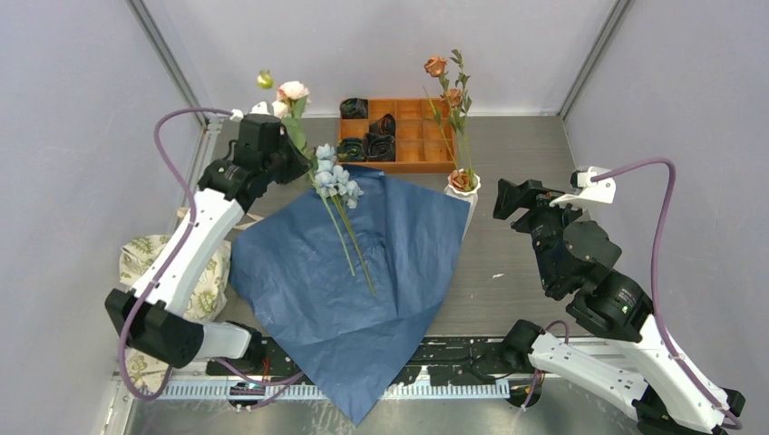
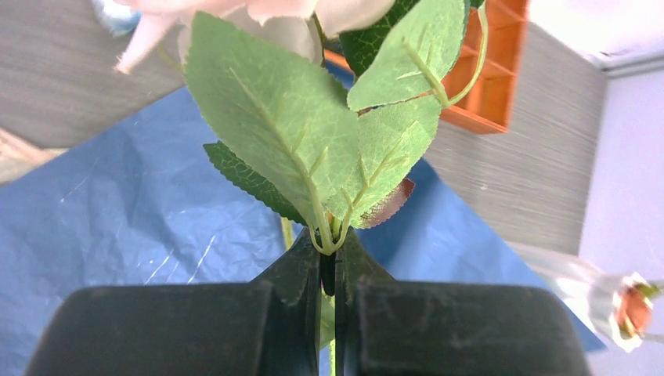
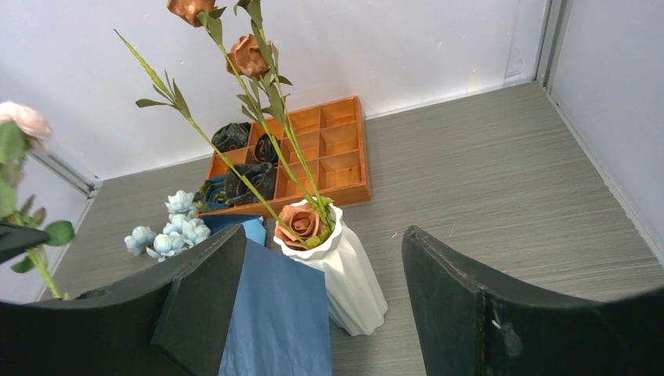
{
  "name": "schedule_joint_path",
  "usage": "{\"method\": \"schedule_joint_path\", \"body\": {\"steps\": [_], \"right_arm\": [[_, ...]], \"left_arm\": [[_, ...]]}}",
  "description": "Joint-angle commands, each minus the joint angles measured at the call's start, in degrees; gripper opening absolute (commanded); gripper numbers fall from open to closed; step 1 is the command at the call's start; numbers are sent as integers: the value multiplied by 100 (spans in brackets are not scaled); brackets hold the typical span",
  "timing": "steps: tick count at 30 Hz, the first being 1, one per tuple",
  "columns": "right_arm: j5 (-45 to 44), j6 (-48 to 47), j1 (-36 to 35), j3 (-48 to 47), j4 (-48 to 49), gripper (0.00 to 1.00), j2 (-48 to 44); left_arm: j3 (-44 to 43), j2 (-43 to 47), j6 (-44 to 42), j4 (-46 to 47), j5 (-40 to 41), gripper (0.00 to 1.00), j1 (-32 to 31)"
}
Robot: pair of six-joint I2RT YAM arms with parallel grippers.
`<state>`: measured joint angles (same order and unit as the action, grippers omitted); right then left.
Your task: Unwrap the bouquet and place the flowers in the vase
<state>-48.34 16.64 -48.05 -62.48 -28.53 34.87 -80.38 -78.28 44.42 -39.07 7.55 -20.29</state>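
- Grey wood-look table (image 1: 512, 272) with pale walls on three sides.
- A sheet of blue wrapping paper (image 1: 349, 281) lies open and flat in the middle of the table. One corner hangs over the near edge.
- Some pale blue flowers (image 1: 334, 179) lie on the paper near its far edge. Their thin green stems (image 1: 355, 243) point toward the near side.
- The left gripper (image 2: 329, 270) is pressed together on the green stem of a pink flower (image 1: 292, 91). It pinches the stem just under the big leaves (image 2: 290, 117).
- The pink flower is held up in the air over the far left part of the table, with the bloom on top. A small green bud (image 1: 265, 80) sits beside the bloom.
- The white ribbed vase (image 3: 348, 274) stands upright right at the paper's right edge.
- Orange flowers (image 3: 249, 55) stand in the vase. One bloom sits low at the rim, and two are up high on long stems.
- The right gripper (image 1: 513, 201) is spread wide with nothing in it. It hangs to the right of the vase and does not touch it.
- An orange tray (image 1: 419, 136) sits by the back wall behind the vase. Dark rolled items (image 1: 379, 145) fill some boxes on its left side.
- A cream floral cloth bag (image 1: 150, 258) lies on the left side of the table, partly under the left arm.
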Motion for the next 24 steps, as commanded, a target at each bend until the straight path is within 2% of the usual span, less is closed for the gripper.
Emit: {"method": "schedule_joint_path", "body": {"steps": [1, 9, 18, 24], "right_arm": [[-1, 89, -28, -256, 137, 78, 3], [-41, 163, -27, -274, -7, 78, -129], [-276, 151, -30, -275, -197, 78, -506], [-444, 99, -29, -192, -267, 78, -721]], "left_arm": [[-725, 425, -686, 743, 14, 0, -409], [-2274, 99, -1575, 1544, 103, 0, -1320], [-3641, -1147, -2426, 3024, -192, 0, -2137], [-4737, -2055, -2691, 3416, -432, 0, -2702]]}}
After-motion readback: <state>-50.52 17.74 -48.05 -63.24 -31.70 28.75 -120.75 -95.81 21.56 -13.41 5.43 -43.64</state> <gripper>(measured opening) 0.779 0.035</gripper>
